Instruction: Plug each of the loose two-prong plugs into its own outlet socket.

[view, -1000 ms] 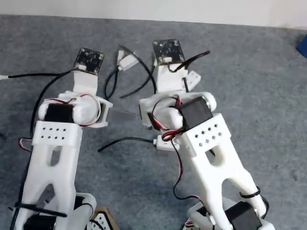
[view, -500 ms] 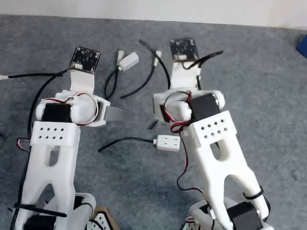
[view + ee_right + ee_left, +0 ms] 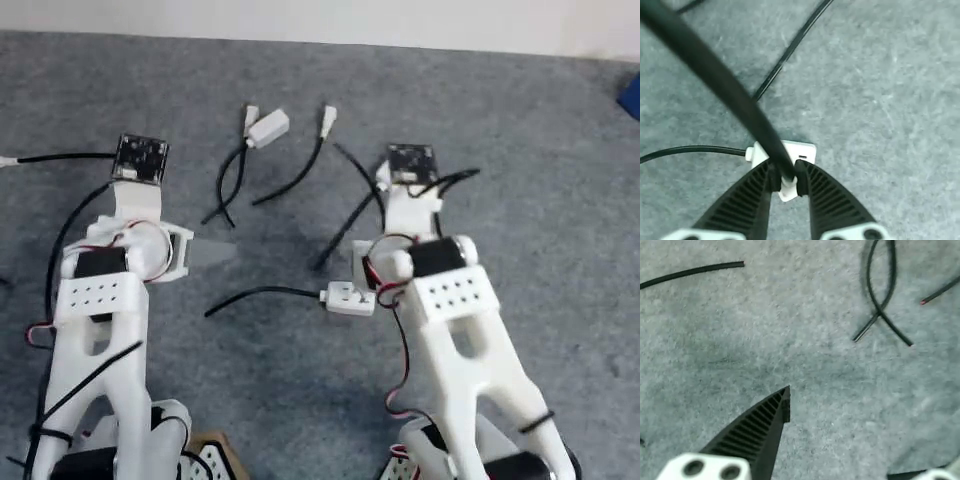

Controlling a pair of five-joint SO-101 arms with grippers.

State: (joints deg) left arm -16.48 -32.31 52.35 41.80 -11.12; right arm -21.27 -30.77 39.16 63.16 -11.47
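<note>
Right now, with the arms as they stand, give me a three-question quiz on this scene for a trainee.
1. True or false: the right gripper is shut on a two-prong plug.
2. What lies right beside the held plug? A. a white outlet socket B. a screwdriver C. a cup
3. Fill in: the left gripper is open and holds ____.
Key: 1 true; 2 A; 3 nothing.

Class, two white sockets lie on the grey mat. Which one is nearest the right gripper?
The socket whose cable runs left, lying just past the right gripper, which holds a plug. The other socket lies far off, beyond both arms.
</note>
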